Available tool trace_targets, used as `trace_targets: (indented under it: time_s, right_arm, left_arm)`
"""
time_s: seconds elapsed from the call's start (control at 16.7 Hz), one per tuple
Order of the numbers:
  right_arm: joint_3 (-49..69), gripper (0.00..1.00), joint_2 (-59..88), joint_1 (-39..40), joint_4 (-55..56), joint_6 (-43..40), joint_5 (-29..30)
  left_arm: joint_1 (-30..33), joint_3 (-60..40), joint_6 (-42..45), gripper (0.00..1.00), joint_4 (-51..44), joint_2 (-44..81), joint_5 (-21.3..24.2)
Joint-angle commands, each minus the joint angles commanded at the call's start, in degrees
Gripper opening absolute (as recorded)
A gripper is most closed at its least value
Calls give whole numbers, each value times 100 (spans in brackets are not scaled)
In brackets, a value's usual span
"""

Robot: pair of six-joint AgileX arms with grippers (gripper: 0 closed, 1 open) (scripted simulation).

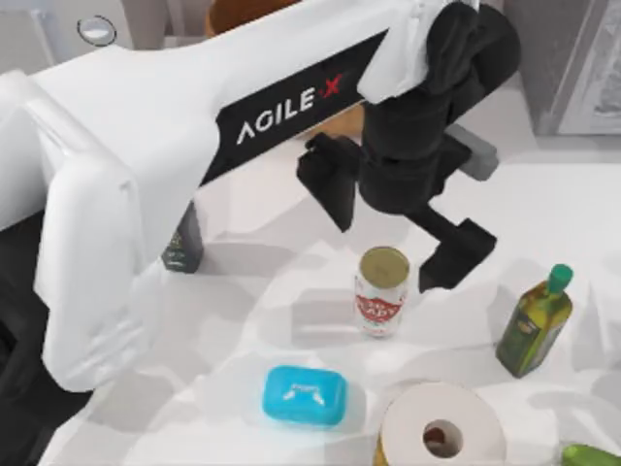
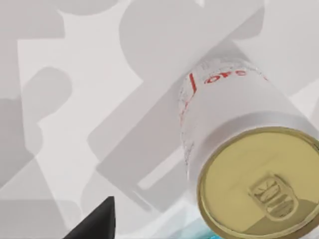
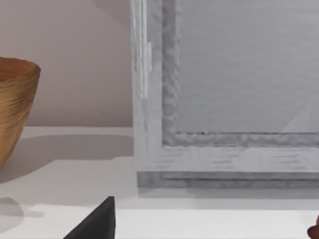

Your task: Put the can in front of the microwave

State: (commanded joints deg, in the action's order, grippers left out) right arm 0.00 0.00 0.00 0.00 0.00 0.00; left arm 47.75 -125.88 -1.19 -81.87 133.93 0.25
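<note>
**Left gripper open above the can, microwave barely in view**

Here is the left arm reaching across the table (image 1: pixel 582 223) from the top view's left, its white link covering much of what lies behind it. The left gripper (image 1: pixel 393 228) hangs with its two black fingers spread wide, one finger (image 1: pixel 330 180) to the left and the other finger (image 1: pixel 456 254) just beside the can's upper right. Nothing is between them.

The can (image 1: pixel 381 291) stands upright near the middle of the table, gold top up, red emblem on its white label. From the left wrist view the can (image 2: pixel 249 169) sits close beneath the camera, cut off at the frame's edge, with one dark fingertip (image 2: pixel 97 224) poking in.

The microwave (image 1: pixel 58 29) is at the far left corner, mostly cut off and hidden by the arm; one silver dial (image 1: pixel 96 30) peeks out.

Around the can: a blue soap bar (image 1: pixel 305 395), a paper-towel roll (image 1: pixel 441 432), an oil bottle (image 1: pixel 536 322) to the right, and a dark bottle (image 1: pixel 183 243) half hidden under the arm.

The right wrist view looks at a grey appliance (image 3: pixel 229 99) and a wooden bowl (image 3: pixel 15 104), with a dark fingertip (image 3: pixel 97 224) at the frame's edge; whether the right gripper is open I cannot tell.
</note>
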Motion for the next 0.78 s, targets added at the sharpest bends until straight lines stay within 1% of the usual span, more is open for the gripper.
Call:
trace_targets:
  time_s: [0.12,0.42,0.72,0.78]
  right_arm:
    - [0,100,0,0,0,0,0]
    - [0,100,0,0,0,0,0]
    - [0,100,0,0,0,0,0]
    - [0,100,0,0,0,0,0]
  left_arm:
    - [12,217,13,100,215,3,-3]
    - [15,1138,8,100,1166,27,-3]
    - [15,1283,7,100,1311,33,-3]
    - [15,1283,7,92,1311,33,-3]
